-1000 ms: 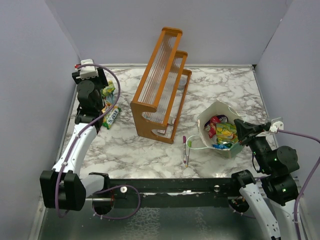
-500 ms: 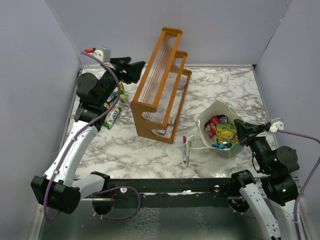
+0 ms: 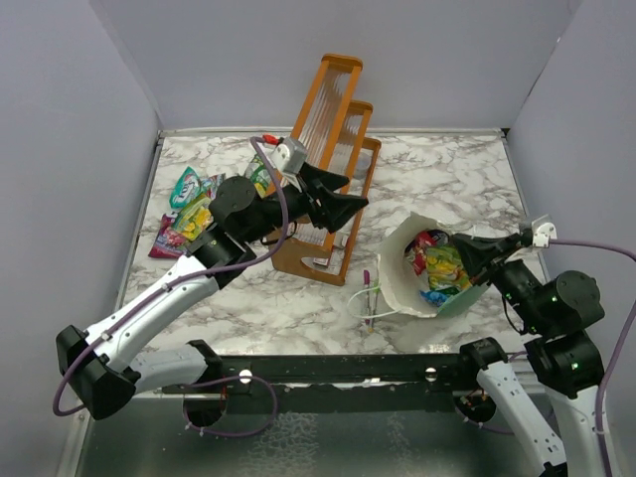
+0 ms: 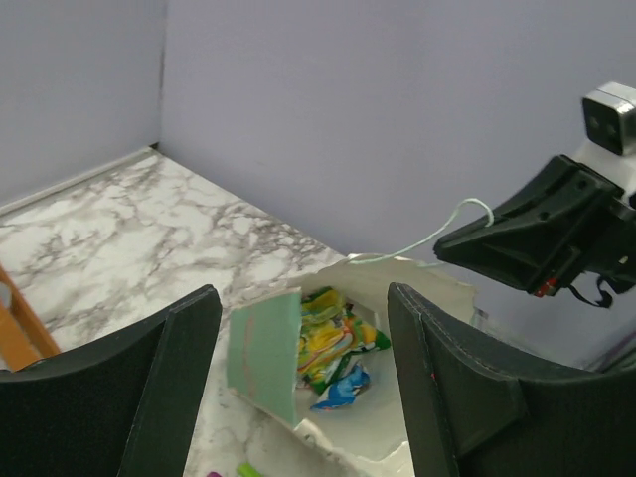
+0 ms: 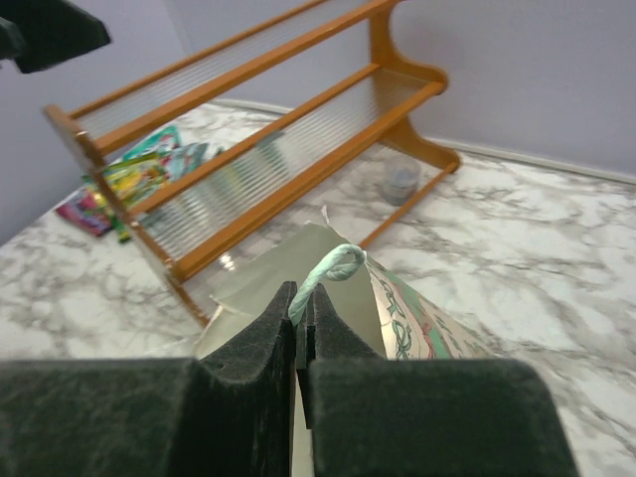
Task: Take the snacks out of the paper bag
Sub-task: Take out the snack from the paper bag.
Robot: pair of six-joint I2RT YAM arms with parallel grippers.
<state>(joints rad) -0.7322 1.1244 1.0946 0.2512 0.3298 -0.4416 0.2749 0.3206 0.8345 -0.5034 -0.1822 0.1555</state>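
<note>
**We hold the bag's cord on the right; our left jaws stand wide before its mouth.**

Nearest, our right gripper (image 5: 296,298) is closed tight on the cord handle (image 5: 333,266). The paper bag (image 3: 396,283) sits tilted just below and ahead of its tips, and the bag's long axis leans away from that gripper, with the mouth turned toward our left gripper (image 3: 348,206). The snacks (image 3: 437,263) are heaped inside, just under the right fingertips. Two marker pens (image 3: 368,293) lie beside the bag on its side away from the right gripper. Our left gripper hovers spread wide and empty, with the bag ahead and below it and bare marble table (image 3: 447,169) between. The orange rack (image 3: 328,109) crowds it close behind. Beyond the rack, loose packets (image 3: 184,209) lie near the far side wall.
</note>
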